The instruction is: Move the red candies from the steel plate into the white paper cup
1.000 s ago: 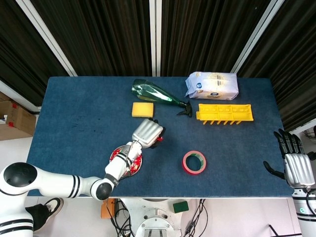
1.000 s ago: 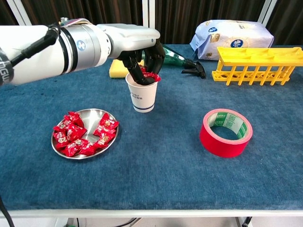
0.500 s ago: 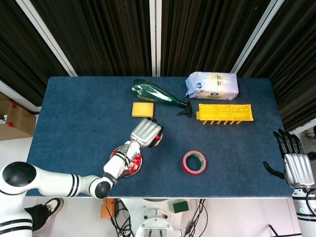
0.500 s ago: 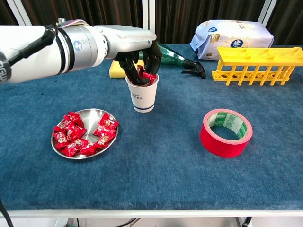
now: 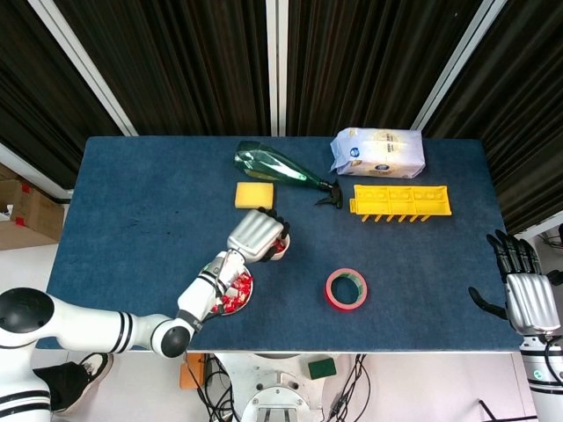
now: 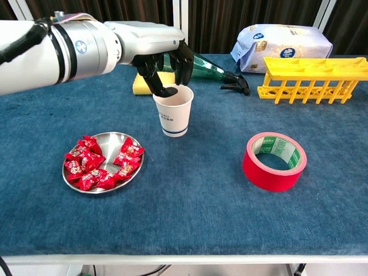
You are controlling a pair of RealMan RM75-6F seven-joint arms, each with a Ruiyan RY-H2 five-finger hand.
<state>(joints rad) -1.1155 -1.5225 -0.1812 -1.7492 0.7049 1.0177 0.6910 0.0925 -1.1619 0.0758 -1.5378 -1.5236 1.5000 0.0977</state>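
A white paper cup (image 6: 174, 112) stands upright mid-table, with a bit of red showing inside it in the head view (image 5: 281, 247). My left hand (image 6: 164, 57) hovers just over the cup's rim with its fingers pointing down and apart, and nothing is in them. In the head view that hand (image 5: 255, 233) hides most of the cup. Several red candies (image 6: 92, 167) lie on the steel plate (image 6: 109, 141) to the cup's front left. My right hand (image 5: 528, 294) hangs off the table's right edge with its fingers spread, holding nothing.
A red tape roll (image 6: 275, 161) lies right of the cup. Behind the cup are a yellow sponge (image 5: 253, 195) and a green bottle (image 5: 273, 164) on its side. A yellow rack (image 6: 305, 77) and a white bag (image 6: 282, 40) sit at the back right.
The left hand held a red candy over the cup, lowered it into the mouth and let it go. The hand has since risen slightly, empty. The right hand has not moved.
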